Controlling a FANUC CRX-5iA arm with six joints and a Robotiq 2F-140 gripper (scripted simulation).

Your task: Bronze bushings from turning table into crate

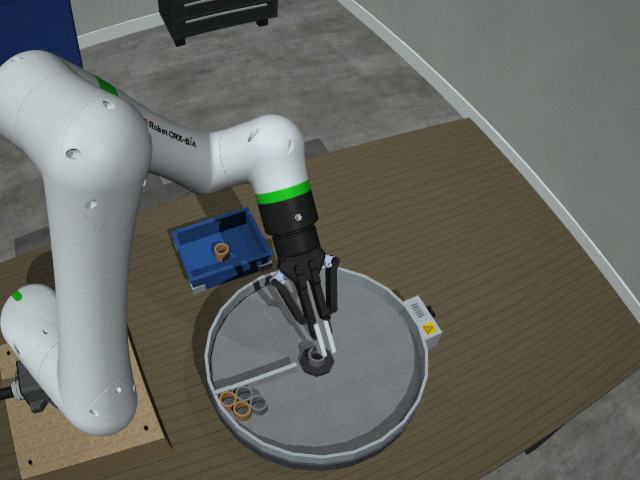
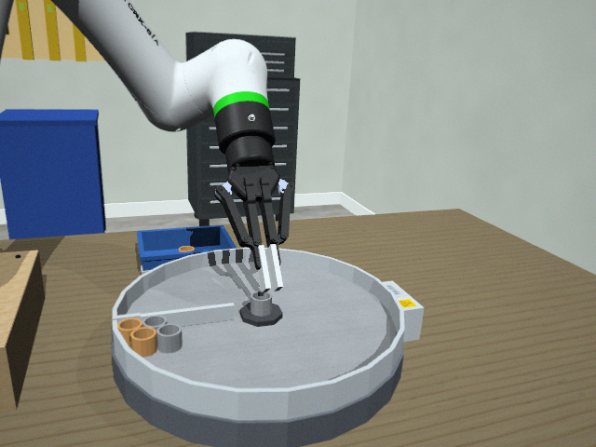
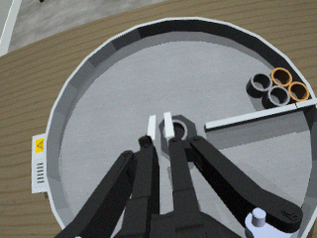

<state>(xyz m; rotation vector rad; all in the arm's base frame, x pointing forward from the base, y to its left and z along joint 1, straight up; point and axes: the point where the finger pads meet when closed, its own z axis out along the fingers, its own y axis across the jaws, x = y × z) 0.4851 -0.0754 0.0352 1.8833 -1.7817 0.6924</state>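
My gripper [image 1: 328, 353] [image 2: 272, 289] [image 3: 161, 123] is slightly open and empty, its fingertips a narrow gap apart above the hub of the turning table [image 1: 361, 413] [image 2: 307, 356] [image 3: 114, 89]. Two bronze bushings, one at the rim [image 1: 220, 400] [image 2: 126, 331] and one beside it [image 1: 241, 416] [image 2: 144, 343], stand upright against two steel bushings, one nearer the middle [image 1: 260, 411] [image 2: 169, 340] and one by the divider [image 2: 155, 318]. Another bronze bushing [image 1: 221, 256] [image 2: 186, 248] is in the blue crate [image 1: 223, 276] [image 2: 146, 263].
A low divider [image 1: 258, 377] [image 2: 187, 308] [image 3: 258, 116] runs from near the hub to the rim beside the bushings. A grey hollow post [image 2: 261, 306] stands on the dark hub, close below the fingertips. A control box [image 1: 432, 338] [image 2: 413, 324] [image 3: 39, 171] sits outside the rim.
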